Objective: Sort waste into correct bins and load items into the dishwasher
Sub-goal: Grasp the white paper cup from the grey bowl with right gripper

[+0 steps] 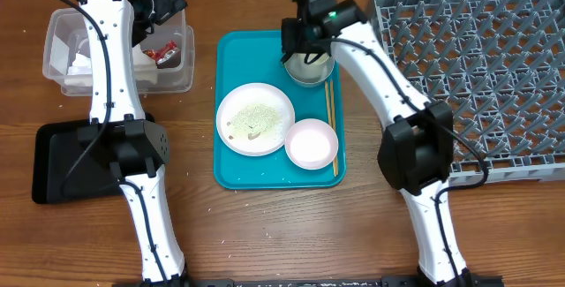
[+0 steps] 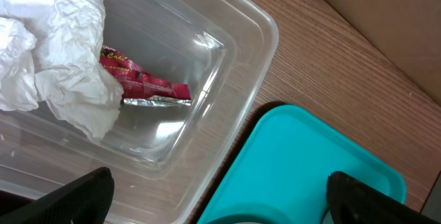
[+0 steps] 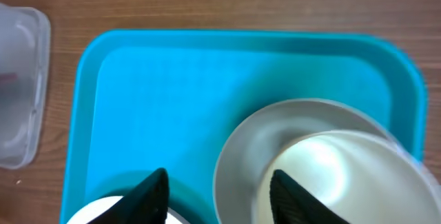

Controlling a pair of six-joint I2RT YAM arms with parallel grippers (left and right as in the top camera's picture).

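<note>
Fingers of the right gripper point(image 3: 219, 182) stand apart, one on either side of the rim of a whitish bowl point(image 3: 331, 155) in a corner of the teal tray point(image 3: 172, 79). The left gripper point(image 2: 219, 181) gapes wide and empty above the clear tub point(image 2: 234, 52), which holds the crumpled napkin point(image 2: 62, 58) and red sauce packet point(image 2: 148, 85).

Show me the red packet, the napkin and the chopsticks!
red packet point(image 2: 148, 85), left wrist view, middle of its red face
napkin point(image 2: 69, 65), left wrist view, its crumpled middle
chopsticks point(image 1: 331, 117), overhead view, halfway along them
</note>
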